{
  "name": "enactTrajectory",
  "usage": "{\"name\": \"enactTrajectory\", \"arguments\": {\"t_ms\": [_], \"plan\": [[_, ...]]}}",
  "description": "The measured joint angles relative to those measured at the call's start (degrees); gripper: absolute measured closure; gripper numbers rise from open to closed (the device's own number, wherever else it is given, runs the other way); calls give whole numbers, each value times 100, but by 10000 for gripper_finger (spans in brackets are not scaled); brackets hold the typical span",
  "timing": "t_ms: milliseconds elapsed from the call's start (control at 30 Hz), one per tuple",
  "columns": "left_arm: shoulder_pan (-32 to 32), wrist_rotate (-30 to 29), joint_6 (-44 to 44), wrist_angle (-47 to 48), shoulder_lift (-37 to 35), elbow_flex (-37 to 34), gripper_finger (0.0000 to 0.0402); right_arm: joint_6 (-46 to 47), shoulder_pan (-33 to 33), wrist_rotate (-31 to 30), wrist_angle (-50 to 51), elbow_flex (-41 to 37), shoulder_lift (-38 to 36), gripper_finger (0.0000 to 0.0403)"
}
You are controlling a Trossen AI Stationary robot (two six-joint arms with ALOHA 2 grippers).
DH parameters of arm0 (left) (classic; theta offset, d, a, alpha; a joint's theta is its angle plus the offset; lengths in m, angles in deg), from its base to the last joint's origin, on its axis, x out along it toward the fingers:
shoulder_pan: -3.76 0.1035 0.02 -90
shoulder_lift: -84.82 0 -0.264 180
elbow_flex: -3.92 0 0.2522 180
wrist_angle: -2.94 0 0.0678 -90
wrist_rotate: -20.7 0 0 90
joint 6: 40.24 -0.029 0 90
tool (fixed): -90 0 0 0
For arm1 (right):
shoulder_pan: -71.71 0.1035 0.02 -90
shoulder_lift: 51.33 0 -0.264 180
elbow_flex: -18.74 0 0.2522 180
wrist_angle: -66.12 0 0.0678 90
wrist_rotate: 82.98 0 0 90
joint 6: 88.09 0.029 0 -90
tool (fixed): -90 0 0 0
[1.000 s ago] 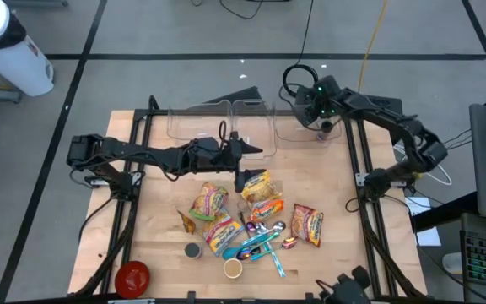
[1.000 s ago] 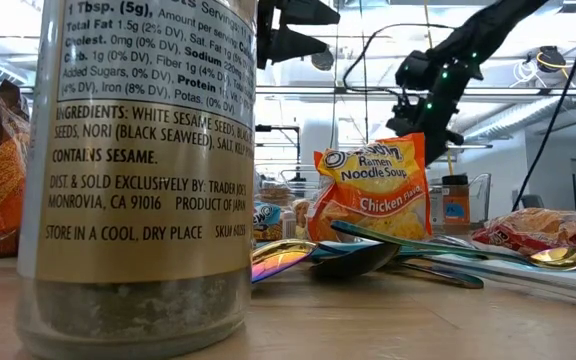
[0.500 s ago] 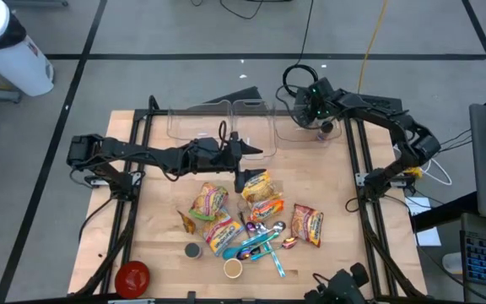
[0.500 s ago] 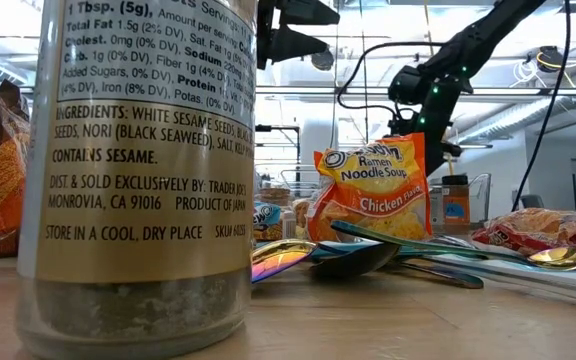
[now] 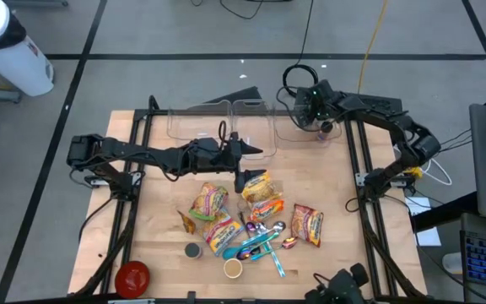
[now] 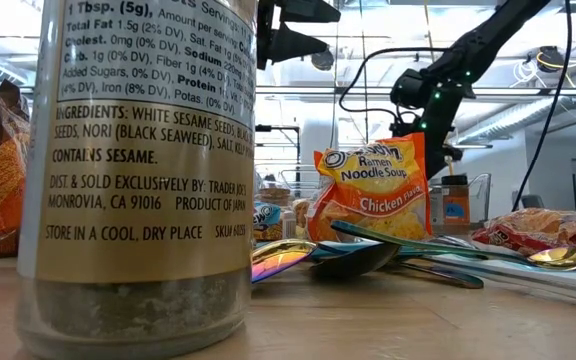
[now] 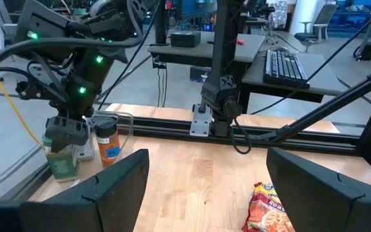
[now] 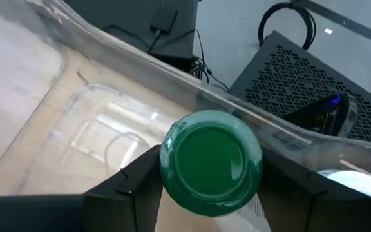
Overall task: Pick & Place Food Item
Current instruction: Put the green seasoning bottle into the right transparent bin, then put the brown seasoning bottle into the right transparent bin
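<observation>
The green-lidded jar (image 8: pixel 211 161) sits clamped between the two dark fingers of the right end effector (image 5: pixel 317 116), which grips it from the sides just under the lid, so the jar's long axis runs straight down from the wrist and its lid faces up toward the wrist camera. In the left wrist view the same jar (image 7: pixel 63 161) hangs upright below that end effector, label outward, with its base low beside an orange-labelled bottle (image 7: pixel 107 143) that already stands in the clear bin (image 5: pixel 298 127) at the far right corner of the counter (image 5: pixel 159 203). The jar appears to be over or inside that bin, though whether its base rests on the bin floor cannot be told. Judging from this, the placing step is nearly finished, and what matters next is the short vertical gap beneath the jar and its closeness to the bottle, which a tilted release could knock. The left end effector (image 5: pixel 245 165) hovers wide and empty near the counter's middle, high above the ramen packet (image 5: pixel 258 187) and well apart from the jar, so the right arm is plainly the nearer one. More packets and spoons (image 5: pixel 264 241) lie toward the near edge.
</observation>
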Motion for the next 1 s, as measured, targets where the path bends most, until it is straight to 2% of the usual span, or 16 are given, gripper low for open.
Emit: {"name": "enactTrajectory", "arguments": {"t_ms": [133,367,533,800,1000], "plan": [[0,2,7,0,0,0,89,-21,-34,19,-66,-58,0,200],[0,0,5,0,0,0,100,-214,38,21,-52,-93,-15,154],[0,0,5,-1,0,0,97,-214,60,21,-36,-86,-208,138],[0,0,3,19,0,0,79,-316,182,19,-27,-82,-1136,143],[10,-1,-9,98,-17,0,74,-308,604,154,5,-82,-2144,143]]}}
